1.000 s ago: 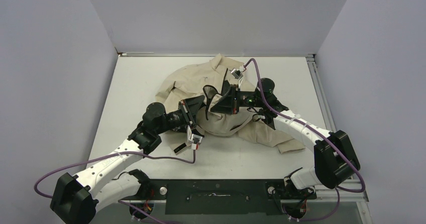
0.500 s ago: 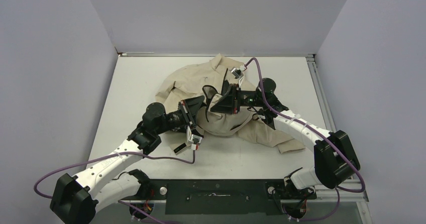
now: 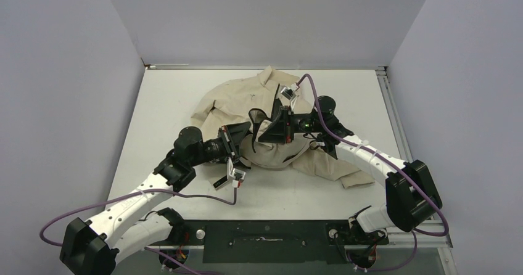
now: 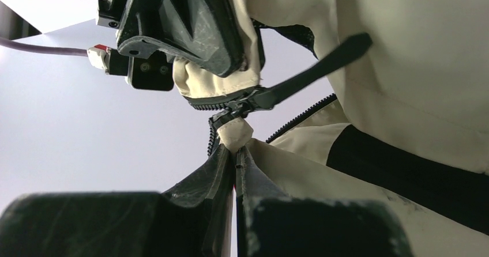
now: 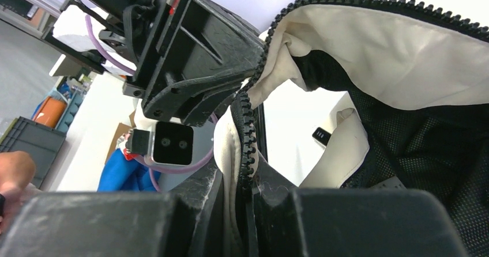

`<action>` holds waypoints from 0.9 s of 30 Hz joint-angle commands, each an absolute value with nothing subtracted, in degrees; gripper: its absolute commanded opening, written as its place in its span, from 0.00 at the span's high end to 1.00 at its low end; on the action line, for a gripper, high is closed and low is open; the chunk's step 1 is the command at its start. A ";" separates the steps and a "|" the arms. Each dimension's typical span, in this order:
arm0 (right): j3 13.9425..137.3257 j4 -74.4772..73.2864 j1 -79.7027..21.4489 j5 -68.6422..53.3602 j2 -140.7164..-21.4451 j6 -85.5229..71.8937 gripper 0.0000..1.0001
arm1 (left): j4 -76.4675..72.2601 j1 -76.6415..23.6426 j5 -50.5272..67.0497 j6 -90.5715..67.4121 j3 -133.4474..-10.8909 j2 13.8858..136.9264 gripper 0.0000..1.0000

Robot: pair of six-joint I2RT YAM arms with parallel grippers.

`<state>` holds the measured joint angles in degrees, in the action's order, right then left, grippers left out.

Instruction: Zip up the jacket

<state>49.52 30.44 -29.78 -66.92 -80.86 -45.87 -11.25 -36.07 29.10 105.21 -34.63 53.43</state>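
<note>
The beige jacket (image 3: 237,99) lies crumpled on the far middle of the white desk (image 3: 166,102), one sleeve trailing toward the desk's near right. Over the desk's middle the two arms meet at the garment's front opening, which is lifted off the desk.

The left tool (image 4: 235,158) has its fingers pressed together on a small beige nub of fabric at the bottom end of the zipper, just under the black slider (image 4: 235,108). A long black pull tab (image 4: 323,67) juts from the slider up to the right. The zipper teeth (image 4: 300,118) part from there, with black lining (image 4: 403,173) showing beneath.

The right tool (image 5: 245,179) is clamped on the jacket's edge, a row of teeth running up from between its fingers. To its right the opening gapes, showing black mesh lining (image 5: 438,147).
</note>
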 commanded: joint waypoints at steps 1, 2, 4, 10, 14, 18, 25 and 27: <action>53.28 26.72 -30.70 -67.59 -79.97 -38.66 0.95 | -10.28 -36.47 31.65 104.26 -38.18 52.65 1.00; 53.41 26.72 -30.83 -67.43 -80.03 -38.60 0.95 | -10.10 -36.47 31.72 104.36 -38.29 52.65 1.00; 53.66 26.70 -31.02 -67.28 -80.01 -38.53 0.95 | -9.20 -36.46 31.89 104.98 -38.53 52.63 1.00; 53.46 28.02 -31.44 -67.04 -79.54 -38.96 0.95 | -6.77 -36.42 32.24 105.82 -39.04 52.47 1.00; 53.51 28.16 -31.56 -66.91 -79.56 -38.45 0.95 | -5.36 -36.44 32.95 106.30 -39.51 52.19 1.00; 53.94 28.04 -31.51 -66.84 -79.37 -37.22 0.95 | 0.73 -36.22 34.92 107.63 -41.13 51.40 1.00; 54.76 27.68 -30.24 -66.80 -78.82 -36.76 0.95 | 7.73 -35.95 36.86 109.00 -42.62 50.54 1.00; 53.68 31.36 -30.32 -67.11 -78.79 -39.41 0.95 | 8.23 -35.95 36.97 109.48 -42.59 50.54 1.00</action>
